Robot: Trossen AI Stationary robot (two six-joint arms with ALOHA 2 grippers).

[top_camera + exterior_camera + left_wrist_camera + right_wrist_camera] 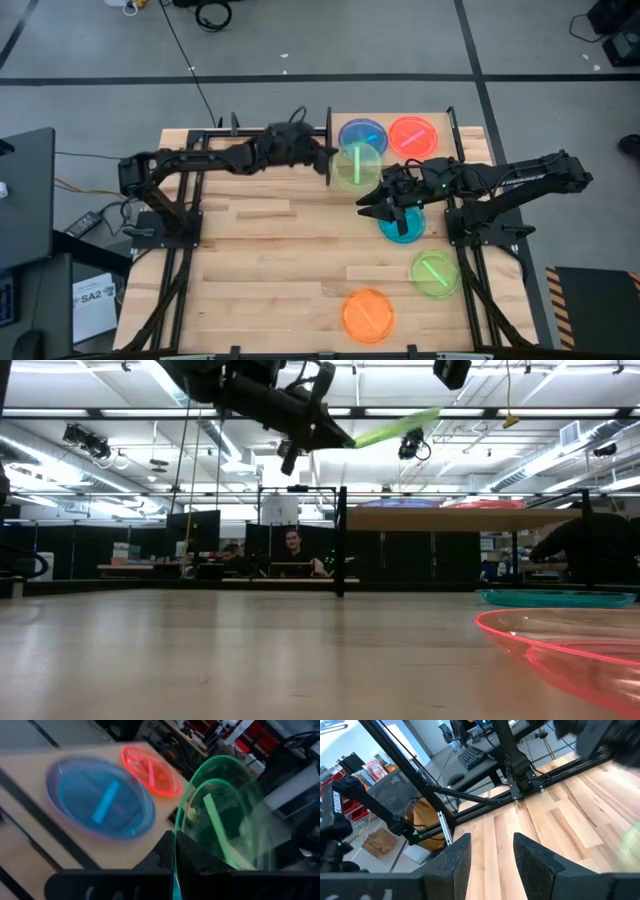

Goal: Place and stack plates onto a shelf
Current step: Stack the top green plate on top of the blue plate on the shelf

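My left gripper [330,160] is shut on a green plate [356,166] and holds it up beside the near edge of the shelf [390,152]. A blue plate [362,134] and a pink plate [412,133] lie side by side on the shelf board. My right gripper [365,206] stands open above the table, next to a teal plate [403,227], with nothing between its fingers [455,857]. Another green plate [435,273] and an orange plate [367,313] lie flat on the table nearer the front. My left gripper pinches the green plate's rim [176,845] between its two fingers. The fingers come nearly level from the table's left. The plate [395,429] juts out past the fingertips, tilted with its free edge higher, lifted clear of table and shelf.
Black metal posts [341,540] carry the shelf board [450,518], and black frame bars run along the table's left and right sides. A black monitor [25,195] stands off the table's left. People sit at desks in the room behind.
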